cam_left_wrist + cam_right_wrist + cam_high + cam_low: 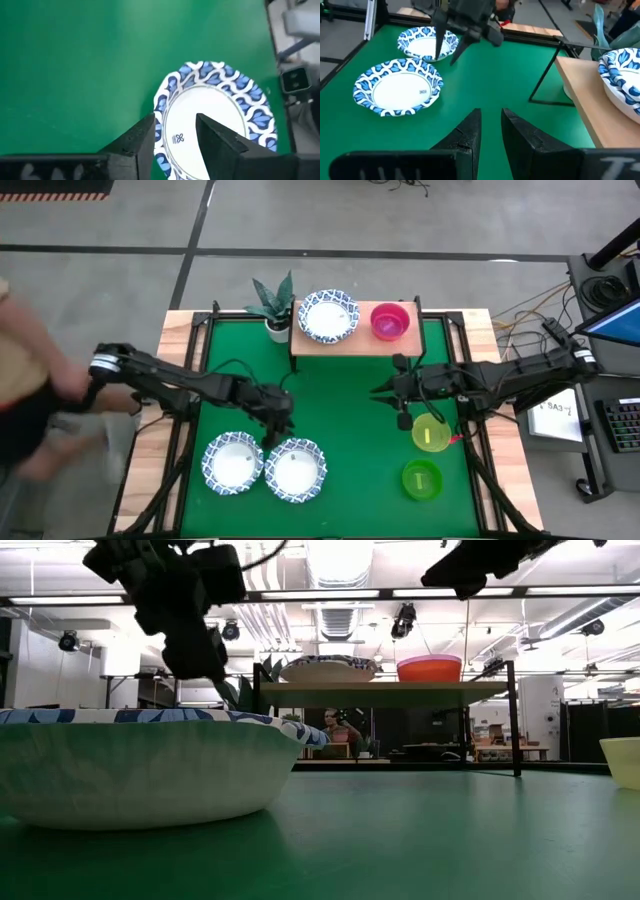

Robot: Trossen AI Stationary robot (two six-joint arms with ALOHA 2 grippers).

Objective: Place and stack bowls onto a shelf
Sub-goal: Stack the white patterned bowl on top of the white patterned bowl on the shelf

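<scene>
High view shows us two bowls on the shelf (352,338) already. Our left gripper (277,428), fingers a little apart and empty, hangs over a near-left blue-rimmed bowl (295,470). Our right gripper (394,392), fingers narrowly apart, waits mid-table.

Matt green mat (340,430), light wood shelf (350,340) on thin black metal legs, glossy red bowl (389,321).

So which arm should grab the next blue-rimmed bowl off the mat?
Left, probably. Its pincer hangs open just above the two blue-rimmed bowls on the mat's left side, one bowl showing between its fingers in its wrist view. The right pincer, empty, sits nearer the yellow bowl.
</scene>
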